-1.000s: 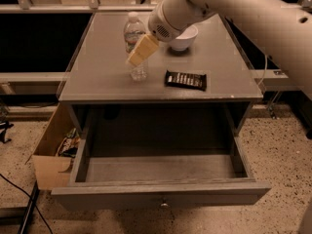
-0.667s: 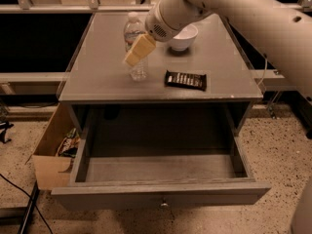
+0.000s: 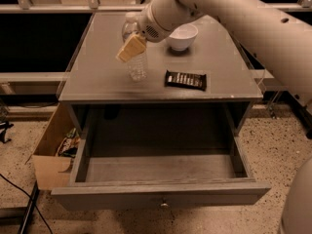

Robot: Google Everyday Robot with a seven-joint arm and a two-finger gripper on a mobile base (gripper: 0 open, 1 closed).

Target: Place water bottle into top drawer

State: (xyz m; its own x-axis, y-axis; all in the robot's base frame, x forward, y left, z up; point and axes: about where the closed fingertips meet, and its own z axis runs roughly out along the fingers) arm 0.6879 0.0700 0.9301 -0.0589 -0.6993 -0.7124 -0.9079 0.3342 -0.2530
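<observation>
The water bottle [image 3: 137, 65] stands upright on the grey cabinet top [image 3: 97, 77], left of centre, its white cap near the back. My gripper [image 3: 129, 47] reaches in from the upper right and sits against the bottle's upper body, with a tan pad covering part of it. The top drawer [image 3: 161, 191] is pulled out below the top; its inside is bare and its small round knob [image 3: 165, 204] shows on the front panel.
A white bowl [image 3: 182, 35] stands behind and to the right of the bottle. A dark snack bar [image 3: 185, 80] lies to the bottle's right. A brown cardboard box [image 3: 48, 162] with items sits on the floor left of the drawer. My arm spans the upper right.
My gripper has shifted slightly up and left along the bottle. The bottle still stands in the same spot.
</observation>
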